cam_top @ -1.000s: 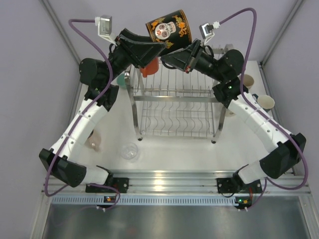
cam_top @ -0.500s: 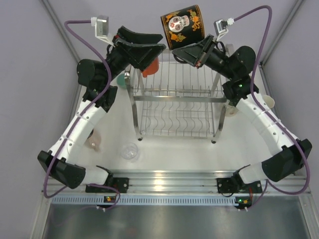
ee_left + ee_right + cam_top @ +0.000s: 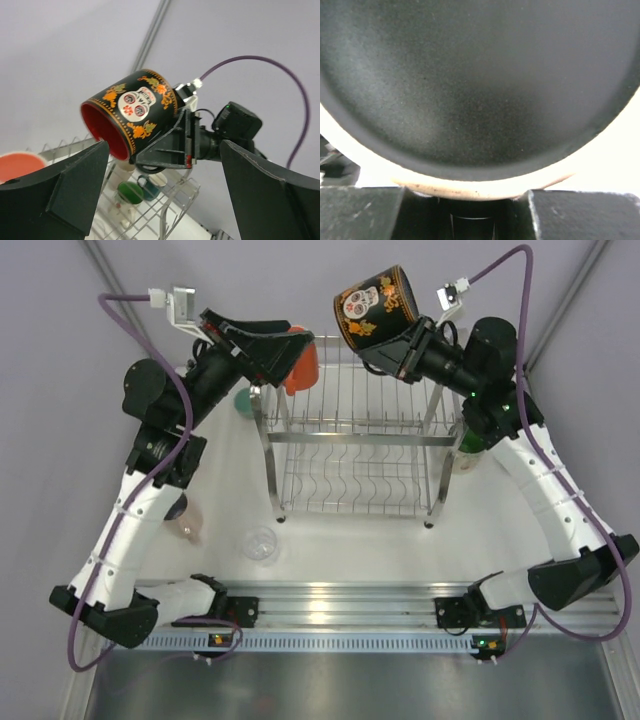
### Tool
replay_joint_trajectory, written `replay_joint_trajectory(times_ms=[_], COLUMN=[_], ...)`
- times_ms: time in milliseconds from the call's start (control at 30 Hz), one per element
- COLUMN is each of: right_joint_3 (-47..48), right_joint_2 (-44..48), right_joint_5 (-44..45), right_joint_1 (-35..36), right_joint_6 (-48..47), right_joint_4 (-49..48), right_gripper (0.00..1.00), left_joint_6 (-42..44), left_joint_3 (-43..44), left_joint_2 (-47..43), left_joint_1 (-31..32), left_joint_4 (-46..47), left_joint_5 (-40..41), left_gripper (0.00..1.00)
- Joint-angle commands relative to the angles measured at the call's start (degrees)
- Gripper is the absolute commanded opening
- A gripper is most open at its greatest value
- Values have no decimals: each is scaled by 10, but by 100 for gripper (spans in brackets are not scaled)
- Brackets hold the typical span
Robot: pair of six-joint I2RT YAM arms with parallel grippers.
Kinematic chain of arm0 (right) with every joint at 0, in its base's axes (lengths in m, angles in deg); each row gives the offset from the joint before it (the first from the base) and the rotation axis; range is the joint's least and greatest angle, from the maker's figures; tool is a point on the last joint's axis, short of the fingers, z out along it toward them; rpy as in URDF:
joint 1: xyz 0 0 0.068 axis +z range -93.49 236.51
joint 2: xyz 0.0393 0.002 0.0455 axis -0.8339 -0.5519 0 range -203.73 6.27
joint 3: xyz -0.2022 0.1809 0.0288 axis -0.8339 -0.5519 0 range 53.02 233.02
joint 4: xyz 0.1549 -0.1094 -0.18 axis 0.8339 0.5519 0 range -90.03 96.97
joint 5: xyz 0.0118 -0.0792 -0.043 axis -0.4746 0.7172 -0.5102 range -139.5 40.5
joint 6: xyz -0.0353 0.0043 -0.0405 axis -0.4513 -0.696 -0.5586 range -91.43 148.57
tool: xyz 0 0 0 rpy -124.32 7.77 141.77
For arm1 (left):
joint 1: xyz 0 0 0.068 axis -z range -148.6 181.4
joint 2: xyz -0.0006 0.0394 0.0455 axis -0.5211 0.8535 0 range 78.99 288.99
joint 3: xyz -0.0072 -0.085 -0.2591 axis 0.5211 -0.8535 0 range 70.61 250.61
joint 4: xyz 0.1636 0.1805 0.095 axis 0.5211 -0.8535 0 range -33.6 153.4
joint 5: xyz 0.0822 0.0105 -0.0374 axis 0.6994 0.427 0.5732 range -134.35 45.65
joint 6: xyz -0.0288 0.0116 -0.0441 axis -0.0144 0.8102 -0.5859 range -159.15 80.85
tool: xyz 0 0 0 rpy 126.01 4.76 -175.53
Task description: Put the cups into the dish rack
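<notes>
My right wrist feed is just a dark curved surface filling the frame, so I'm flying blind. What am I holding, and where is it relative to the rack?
Observer: The right gripper is shut on the black skull mug, held in the air above the dish rack's far side.
Operator: Is it upright?
Observer: No, tipped on its side; the left wrist view shows its red inside.
Operator: Is the left arm in my way?
Observer: The left gripper is open and empty, beside the orange cup at the rack's far left corner, apart from the mug.
</notes>
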Motion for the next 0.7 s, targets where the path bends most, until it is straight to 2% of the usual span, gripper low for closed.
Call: replay_joint_trajectory(times_ms=[0, 200, 533, 667], right_joint_3=[75, 130, 239, 261], right_joint_2=[47, 36, -26, -43], right_joint_5=[66, 137, 207, 212], right_joint_1=[-5, 12, 84, 99], right_joint_6=[-103, -196, -357, -378], right_joint_4=[33, 142, 267, 294], right_gripper=[0, 0, 0, 0], left_joint_6=[90, 144, 165, 164], left_joint_3=[31, 31, 16, -3], left_joint_2=[-34, -71, -100, -111], left_joint_1=[1, 0, 0, 0], left_joint_4=[-149, -267, -339, -350], left_joint_5=[90, 212, 309, 324], left_gripper=[98, 98, 98, 98])
